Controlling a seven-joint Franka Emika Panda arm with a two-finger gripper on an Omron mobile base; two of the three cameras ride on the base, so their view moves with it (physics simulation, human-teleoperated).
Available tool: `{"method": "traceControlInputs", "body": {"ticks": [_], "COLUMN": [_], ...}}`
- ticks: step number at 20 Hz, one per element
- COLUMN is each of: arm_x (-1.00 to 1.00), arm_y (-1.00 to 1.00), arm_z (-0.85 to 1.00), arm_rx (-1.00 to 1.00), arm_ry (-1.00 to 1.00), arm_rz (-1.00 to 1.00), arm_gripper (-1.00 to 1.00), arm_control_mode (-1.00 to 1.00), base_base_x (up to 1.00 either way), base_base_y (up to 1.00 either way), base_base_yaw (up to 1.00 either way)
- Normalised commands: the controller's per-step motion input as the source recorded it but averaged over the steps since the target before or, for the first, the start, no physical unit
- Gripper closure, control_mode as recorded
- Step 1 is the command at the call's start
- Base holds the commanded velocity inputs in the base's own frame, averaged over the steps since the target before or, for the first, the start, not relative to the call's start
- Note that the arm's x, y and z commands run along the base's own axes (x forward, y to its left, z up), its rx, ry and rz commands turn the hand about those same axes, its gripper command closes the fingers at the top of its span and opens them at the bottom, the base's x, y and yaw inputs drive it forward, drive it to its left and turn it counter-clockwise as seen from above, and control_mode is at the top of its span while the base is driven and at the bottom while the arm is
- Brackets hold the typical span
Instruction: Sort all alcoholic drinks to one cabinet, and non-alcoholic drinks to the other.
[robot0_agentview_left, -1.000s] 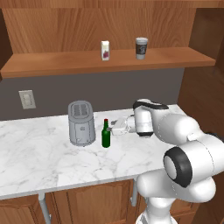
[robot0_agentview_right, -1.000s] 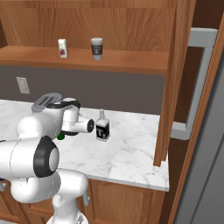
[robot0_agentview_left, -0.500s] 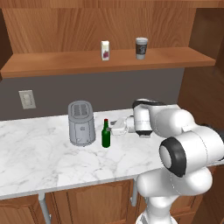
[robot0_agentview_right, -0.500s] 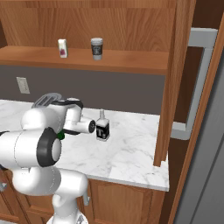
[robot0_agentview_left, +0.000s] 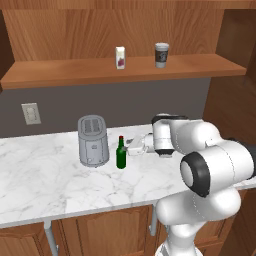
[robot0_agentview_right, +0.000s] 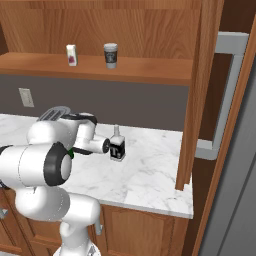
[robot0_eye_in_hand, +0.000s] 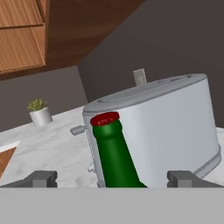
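Observation:
A slim dark-green bottle (robot0_agentview_left: 120, 154) with a red cap stands on the marble counter (robot0_agentview_left: 45, 175), just right of the grey toaster. My gripper (robot0_agentview_left: 129, 148) lies level beside it on the right, open. In the hand view the green bottle's neck (robot0_eye_in_hand: 114, 153) rises midway between my two fingertips (robot0_eye_in_hand: 42, 178), apart from both. The clear squarish bottle (robot0_agentview_right: 117, 146) with a black label stands on the counter right of my hand. Up on the wooden shelf (robot0_agentview_left: 60, 75) stand the white carton (robot0_agentview_left: 120, 57) and the paper coffee cup (robot0_agentview_left: 161, 54).
The grey toaster (robot0_agentview_left: 93, 141) stands close behind the green bottle and backs it in the hand view (robot0_eye_in_hand: 166, 127). A small potted plant (robot0_eye_in_hand: 38, 111) sits further along the counter. A tall wooden panel (robot0_agentview_right: 192, 100) and a fridge (robot0_agentview_right: 230, 125) bound the counter on the right.
My hand has stayed in place beside the green bottle while the arm's elbow swung in closer. The jaws stayed open and the bottles did not move.

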Motion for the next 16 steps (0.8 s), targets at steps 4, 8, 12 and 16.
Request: {"method": "traceControlInputs", "body": {"ticks": [4,8,12,16], "arm_x": [0.00,0.00,0.01,0.13], "arm_y": [0.09,0.17,0.13,0.01], "arm_z": [0.00,0.00,0.00,0.00], "arm_rx": [0.01,0.03,0.03,0.02], "arm_ry": [0.00,0.00,0.00,0.00], "arm_rz": [0.00,0.00,0.00,0.00], "arm_gripper": [-1.00,-1.00,-1.00,-1.00], "arm_control_mode": [-1.00,-1.00,-1.00,-1.00], "base_base_x": [0.00,0.00,0.00,0.00], "base_base_y": [0.00,0.00,0.00,0.00], "base_base_yaw": [0.00,0.00,0.00,0.00]}}
